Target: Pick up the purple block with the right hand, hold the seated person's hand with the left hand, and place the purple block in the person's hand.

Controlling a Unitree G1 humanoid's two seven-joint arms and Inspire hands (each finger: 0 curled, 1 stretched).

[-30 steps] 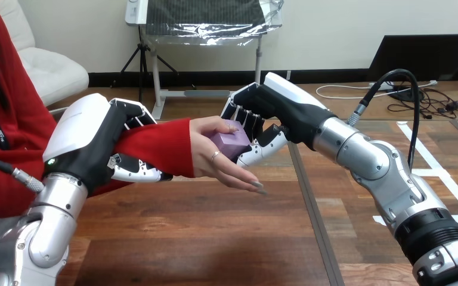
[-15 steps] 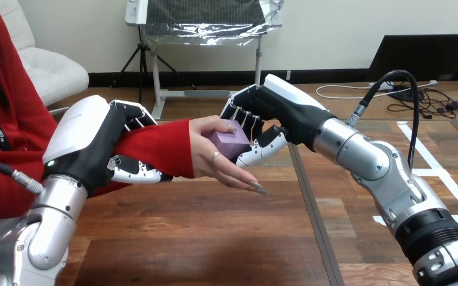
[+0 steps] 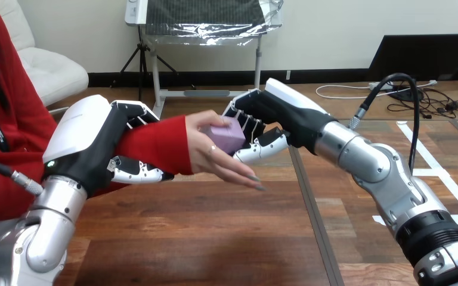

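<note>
Could well slide off the person's hand (image 3: 212, 156) (palm seemingly sloping down toward the tabletop (image 3: 214, 238)) if released too soon: purple block (image 3: 228, 136) at frame centre, held by the person's fingers beside the right hand (image 3: 277, 110), with the left hand (image 3: 95, 143) at mid-left wrapped round the red-sleeved forearm (image 3: 155, 146).

My head camera sits above and behind my arms, facing forward and down across the wooden table (image 3: 214, 238). It is close in. My left hand (image 3: 89, 146) comes in from the lower left and my right hand (image 3: 274, 110) from the lower right. The purple block (image 3: 228, 136), just beside my right hand, lies mid-view.
</note>
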